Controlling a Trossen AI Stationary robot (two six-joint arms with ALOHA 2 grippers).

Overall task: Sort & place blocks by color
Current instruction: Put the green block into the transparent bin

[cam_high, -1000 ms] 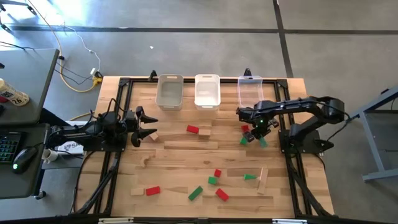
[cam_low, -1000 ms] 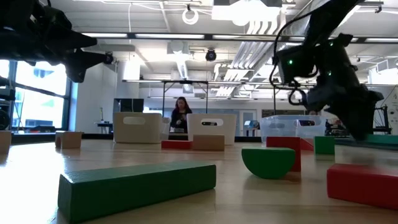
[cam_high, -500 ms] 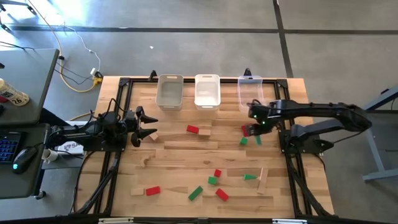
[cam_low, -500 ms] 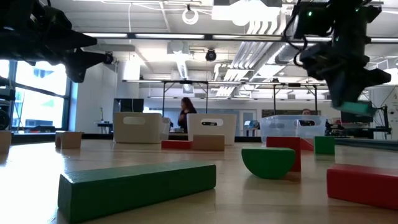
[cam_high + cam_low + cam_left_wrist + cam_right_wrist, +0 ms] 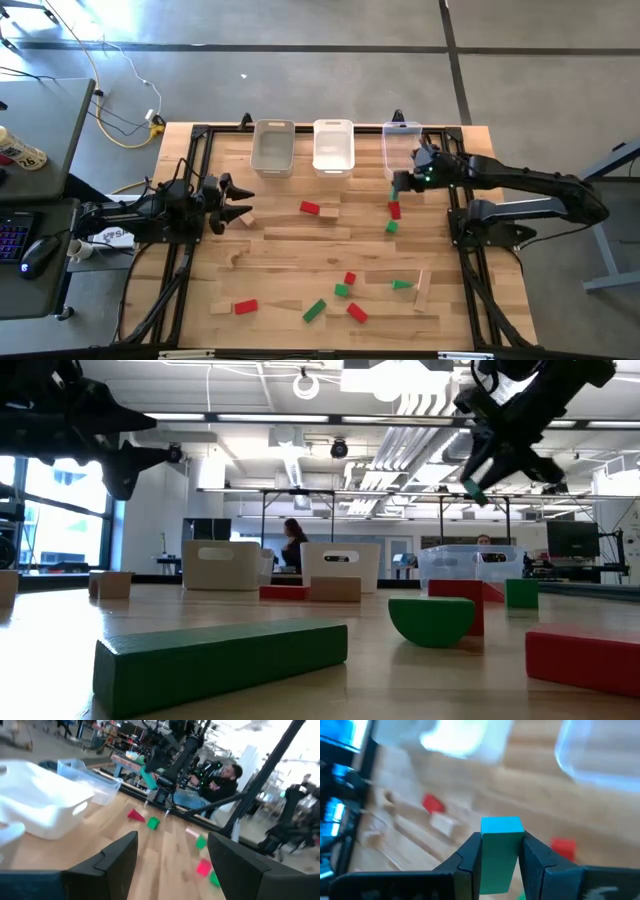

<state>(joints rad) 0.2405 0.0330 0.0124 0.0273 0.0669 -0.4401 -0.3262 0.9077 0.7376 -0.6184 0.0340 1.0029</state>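
While raised, right gripper (image 5: 501, 851) fingers (image 5: 468, 857) pinch a green block (image 5: 499, 851).

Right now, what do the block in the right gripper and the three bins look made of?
Green block in the right gripper: probably painted wood, with flat matte colour and sharp edges like the bare wooden pieces on the table. Bins: apparently plastic, the left one grey, the middle one milky white, the right bin clearer, with moulded rims.
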